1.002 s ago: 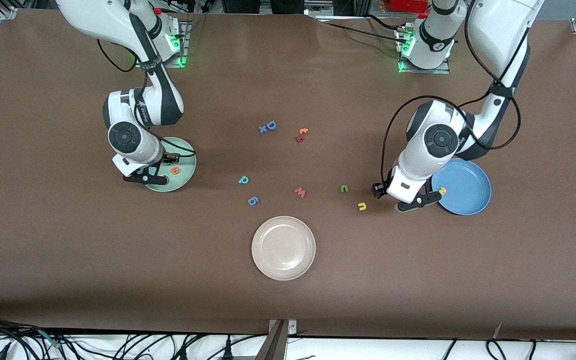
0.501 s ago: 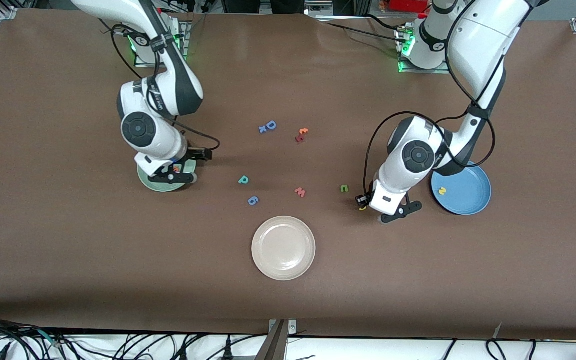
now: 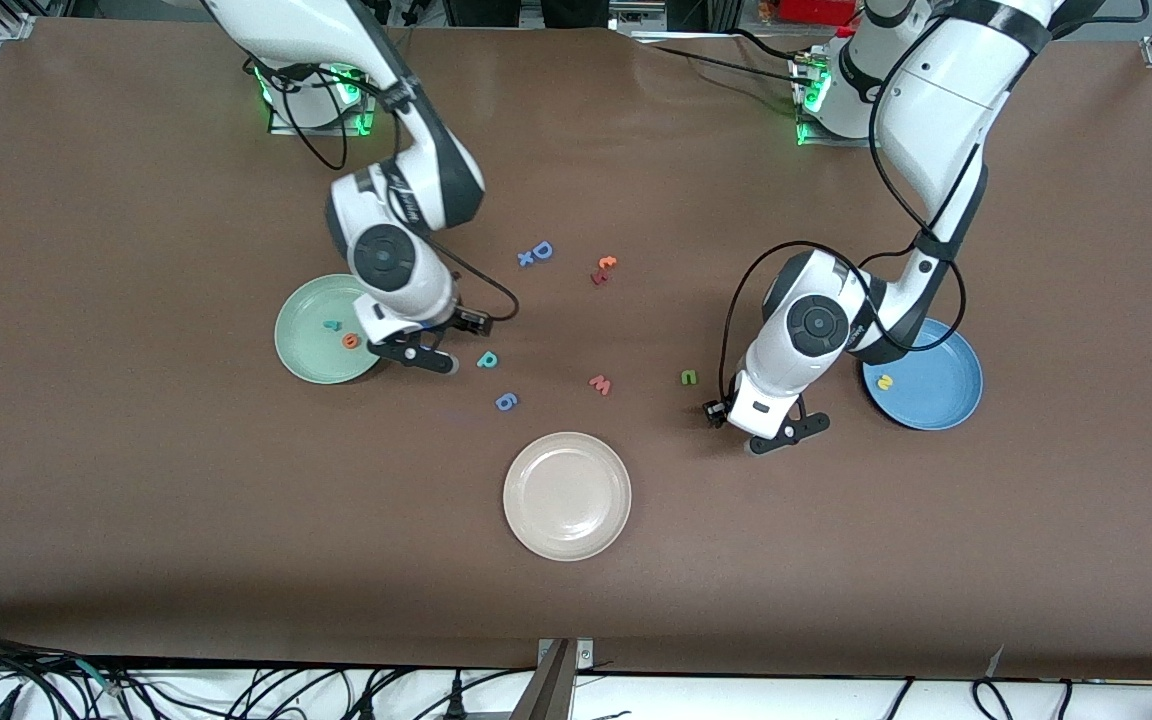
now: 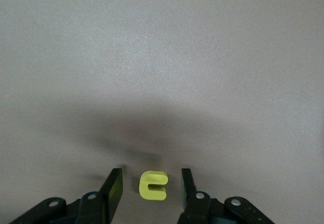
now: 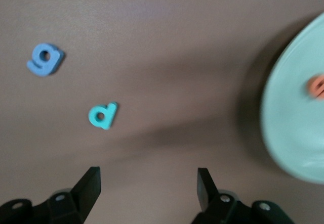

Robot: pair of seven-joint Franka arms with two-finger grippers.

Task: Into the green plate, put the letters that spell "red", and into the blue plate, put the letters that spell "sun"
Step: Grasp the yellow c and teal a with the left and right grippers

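The green plate (image 3: 308, 345) holds the orange e (image 3: 349, 341) and the teal r (image 3: 333, 325). My right gripper (image 3: 421, 355) hovers open and empty beside that plate's rim, short of the teal d (image 3: 487, 360). The right wrist view shows the right gripper (image 5: 148, 181), the d (image 5: 103, 115) and the plate (image 5: 296, 133). My left gripper (image 3: 771, 430) is low over the table between the dark green n (image 3: 689, 377) and the blue plate (image 3: 946, 395), which holds the yellow s (image 3: 886, 381). In the left wrist view the left gripper (image 4: 151, 177) is open astride the yellow u (image 4: 153, 185), touching neither side.
A cream plate (image 3: 567, 495) lies nearest the front camera. A blue g (image 3: 506, 402) and a pinkish w (image 3: 600, 384) lie between the d and the n. A blue D (image 3: 541, 250) and orange-red letters (image 3: 604, 268) lie farther back.
The right gripper left the green plate and swung toward the d, with the e left in the plate. The left gripper travelled from the blue plate to over the u.
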